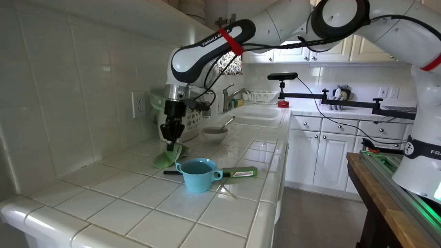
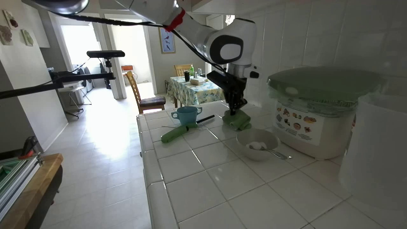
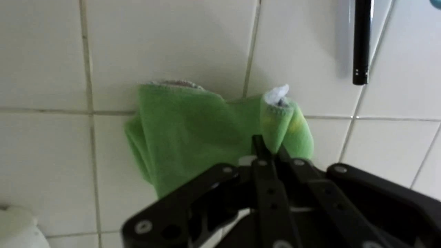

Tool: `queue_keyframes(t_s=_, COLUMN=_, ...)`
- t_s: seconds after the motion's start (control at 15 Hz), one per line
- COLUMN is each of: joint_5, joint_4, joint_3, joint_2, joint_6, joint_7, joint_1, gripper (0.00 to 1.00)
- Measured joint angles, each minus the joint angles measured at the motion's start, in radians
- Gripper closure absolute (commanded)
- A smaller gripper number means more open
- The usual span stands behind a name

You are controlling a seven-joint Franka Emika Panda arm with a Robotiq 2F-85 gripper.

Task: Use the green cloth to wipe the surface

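- Cloth [image 3: 200,134], the wiping item: bunched on the tiled counter [image 1: 113,210], one fold drawn up into the grip. Near the stem tip of the lighter [image 2: 182,129]; wrist view shows the two apart.
- Gripper [image 3: 270,148]: fingers pinching the raised fold, toward the right end of the cloth in the wrist view; most of the fabric spreads to the left of the pinch.
- Handling (judged): light, limp, soft, not fragile. Should slide easily over glazed tile if dry; dampness cannot be told. Pushed, it would likely crumple; dragged, it should trail flatter.
- Hold (judged): a thin fold, a layer or two deep. The off-centre pinch should serve for dragging but leaves a wide loose part; a more central bunch would press more evenly. Fabric should stay between fingertips and tile.
- Counts: cloth, 1. Counter items: cup [image 1: 197,178], 1, with 2 handles; lighter (probable; green handle, black stem), 1; bowl [image 2: 252,155], 1; spoon [image 2: 276,154] in it, 1; bin [image 2: 327,132], 1, with 1 green lid [image 2: 324,82]; white tub [image 2: 375,152], 1, cut off by the frame edge. Background not counted.
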Motion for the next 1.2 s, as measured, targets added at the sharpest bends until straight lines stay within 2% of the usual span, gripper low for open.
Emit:
queue_keyframes(t_s=0.27, joint_5=-0.015, joint_4=0.127, joint_3=0.007, joint_2=0.062, joint_6=-0.063, joint_7=-0.004, joint_1=0.036, gripper=0.99)
queue_keyframes(t_s=0.6, joint_5=-0.018, joint_4=0.16, joint_3=0.032, joint_2=0.099, joint_6=-0.108, joint_7=-0.017, joint_1=0.063, gripper=0.99)
queue_keyframes(t_s=0.8, joint_5=-0.018, joint_4=0.154, joint_3=0.024, joint_2=0.099, joint_6=-0.125, joint_7=-0.017, joint_1=0.051, gripper=0.99)
queue_keyframes(t_s=1.2, joint_5=-0.017, joint_4=0.144, joint_3=-0.02, joint_2=0.091, joint_6=-0.147, joint_7=0.001, joint_1=-0.025, gripper=0.99)
